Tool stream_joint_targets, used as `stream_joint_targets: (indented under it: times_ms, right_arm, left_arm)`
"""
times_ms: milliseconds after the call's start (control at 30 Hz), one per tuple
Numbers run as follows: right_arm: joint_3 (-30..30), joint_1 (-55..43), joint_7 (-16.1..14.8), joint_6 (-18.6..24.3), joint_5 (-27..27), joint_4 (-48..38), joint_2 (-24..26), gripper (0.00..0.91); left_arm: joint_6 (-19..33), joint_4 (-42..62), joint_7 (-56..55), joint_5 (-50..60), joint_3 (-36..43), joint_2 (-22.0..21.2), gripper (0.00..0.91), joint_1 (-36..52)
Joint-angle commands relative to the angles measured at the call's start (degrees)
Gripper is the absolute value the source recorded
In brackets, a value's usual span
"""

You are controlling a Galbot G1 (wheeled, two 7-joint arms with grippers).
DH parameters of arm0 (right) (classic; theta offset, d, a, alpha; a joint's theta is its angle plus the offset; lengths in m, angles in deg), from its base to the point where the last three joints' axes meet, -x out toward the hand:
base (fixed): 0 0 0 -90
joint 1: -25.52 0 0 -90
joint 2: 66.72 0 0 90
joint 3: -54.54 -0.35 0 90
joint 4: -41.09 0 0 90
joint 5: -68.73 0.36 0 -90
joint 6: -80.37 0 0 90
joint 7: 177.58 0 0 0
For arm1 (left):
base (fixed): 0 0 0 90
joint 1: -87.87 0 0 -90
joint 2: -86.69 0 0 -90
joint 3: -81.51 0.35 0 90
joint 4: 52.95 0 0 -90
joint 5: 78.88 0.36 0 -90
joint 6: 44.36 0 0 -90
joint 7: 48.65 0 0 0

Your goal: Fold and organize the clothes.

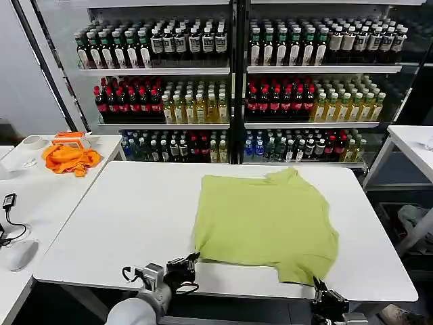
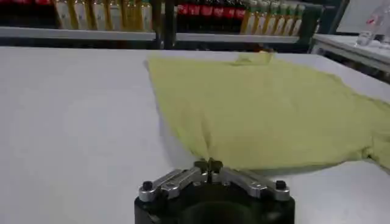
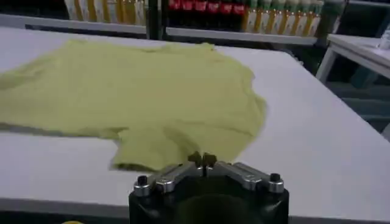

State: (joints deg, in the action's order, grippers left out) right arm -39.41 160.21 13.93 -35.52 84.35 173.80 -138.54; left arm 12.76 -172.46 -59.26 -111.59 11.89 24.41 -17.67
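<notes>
1. A white table [image 1: 122, 223] is filling the foreground, with shelves of bottled drinks [image 1: 230, 88] standing behind it and a second table to the robot's left carrying a bright orange cloth [image 1: 70, 158].
2. A light lime-green T-shirt [image 1: 267, 220] is lying spread flat on the right half of the white table, its neckline pointing to the right and one sleeve drooping toward the near edge.
3. The left gripper [image 1: 191, 258] is sitting at the table's near edge, its tips touching the shirt's near-left corner. In the left wrist view, the left gripper [image 2: 211, 165] is showing its jaws pressed together right at the hem, with fabric pinched between them.
4. The right gripper [image 1: 319, 288] is at the edge of the drooping sleeve, and in its wrist view [image 3: 203, 161] the jaws are likewise closed and appear to pinch the fabric.
5. The shirt is looking light, soft and floppy, so it will likely sag and wrinkle when lifted; pinching the hem corners or sleeve edges seems the surest hold.
</notes>
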Motion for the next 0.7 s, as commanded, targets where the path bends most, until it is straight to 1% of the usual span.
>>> stream_joint_targets:
  times_ms: [33, 167, 300, 467, 533, 600, 700]
  right_arm:
    - [-2.7, 3.3, 0.0, 0.1, 0.4, 7.3, 0.9, 0.0]
    - [-4.4, 0.4, 0.0, -0.6, 2.4, 7.4, 2.9, 0.0]
    - [-4.9, -6.8, 0.3, -1.1, 4.8, 3.8, 5.6, 0.0]
    - [-2.2, -15.8, 0.7, -1.7, 6.6, -2.8, 9.8, 0.0]
    - [-1.2, -18.0, 0.6, -1.7, 7.0, -5.1, 11.1, 0.0]
    - [0.6, -22.7, 0.6, -1.7, 7.9, -8.6, 12.9, 0.0]
    - [2.6, -26.4, 0.3, -1.6, 7.9, -12.1, 14.2, 0.0]
  left_arm:
    - [0.1, -7.4, 0.1, -2.1, -3.8, 1.0, 0.02, -4.9]
    - [0.0, -9.9, 0.2, -3.4, -5.8, 1.9, 0.02, -5.8]
    - [0.0, -10.0, 0.2, -4.3, -6.5, 2.8, 0.02, -4.6]
    - [0.4, -5.2, 0.3, -4.2, -4.3, 2.9, 0.02, 0.6]
    - [0.7, -3.5, 0.4, -4.1, -3.1, 2.9, 0.02, 2.6]
    - [0.9, -0.7, 0.4, -4.0, -1.8, 2.5, 0.02, 4.8]
    - [1.2, 2.9, 0.5, -3.3, -0.2, 1.8, 0.02, 8.0]
